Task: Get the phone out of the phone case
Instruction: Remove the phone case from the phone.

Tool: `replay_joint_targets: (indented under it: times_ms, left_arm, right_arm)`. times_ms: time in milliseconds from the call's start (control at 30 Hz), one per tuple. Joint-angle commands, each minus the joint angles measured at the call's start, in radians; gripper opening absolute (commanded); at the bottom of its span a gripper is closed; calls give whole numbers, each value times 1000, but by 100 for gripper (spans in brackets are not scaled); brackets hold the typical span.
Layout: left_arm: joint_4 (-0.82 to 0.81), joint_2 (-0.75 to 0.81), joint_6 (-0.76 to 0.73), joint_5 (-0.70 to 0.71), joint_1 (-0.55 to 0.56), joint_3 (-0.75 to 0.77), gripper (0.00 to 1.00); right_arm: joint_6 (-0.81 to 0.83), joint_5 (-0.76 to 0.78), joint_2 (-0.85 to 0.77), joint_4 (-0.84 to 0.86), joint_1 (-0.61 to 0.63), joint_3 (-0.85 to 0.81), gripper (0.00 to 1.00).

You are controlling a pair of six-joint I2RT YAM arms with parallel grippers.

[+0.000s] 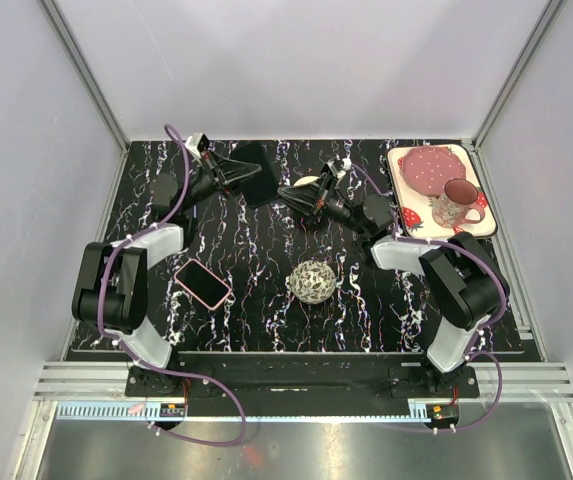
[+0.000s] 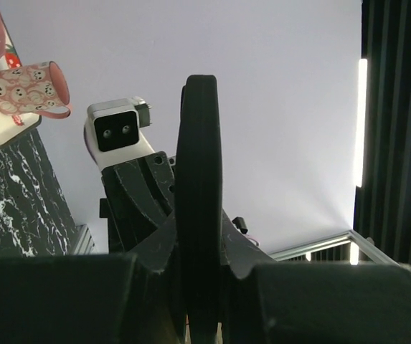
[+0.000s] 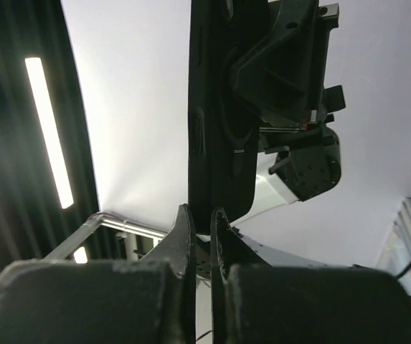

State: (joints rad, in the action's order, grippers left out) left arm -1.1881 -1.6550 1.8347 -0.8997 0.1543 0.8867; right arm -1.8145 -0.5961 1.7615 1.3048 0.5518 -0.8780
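1. A black phone case point(image 1: 258, 172) is held off the table point(image 1: 266, 330), at 11 o'clock from the table's centre in the overhead view.
2. The case's left end is pinched by the left gripper point(image 1: 238, 172); in its wrist view the fingers are pressed against both faces of the upright slab.
3. The case's lower corner is clamped by the right gripper point(image 1: 296, 195), whose fingers are drawn almost together (only a thin edge is caught).
4. A pink-edged phone point(image 1: 203, 283) is seen lying flat on the table at 8 o'clock, well apart from the case.
5. A silver lattice ball point(image 1: 313, 281) is placed just below the table's centre.
6. A strawberry-print tray point(image 1: 403, 212) bearing a mug point(image 1: 454, 205) is set at 2 o'clock.
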Motion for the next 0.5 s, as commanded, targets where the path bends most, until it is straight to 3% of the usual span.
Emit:
replay_joint_targets:
  times_ms: [0, 467]
  left_arm:
    - [-435, 116, 47, -13, 21, 95, 0]
    - [-420, 213, 66, 13, 64, 175, 0]
  right_arm:
    - [-180, 134, -4, 260, 11, -68, 0]
    - [-284, 174, 59, 260, 60, -174, 0]
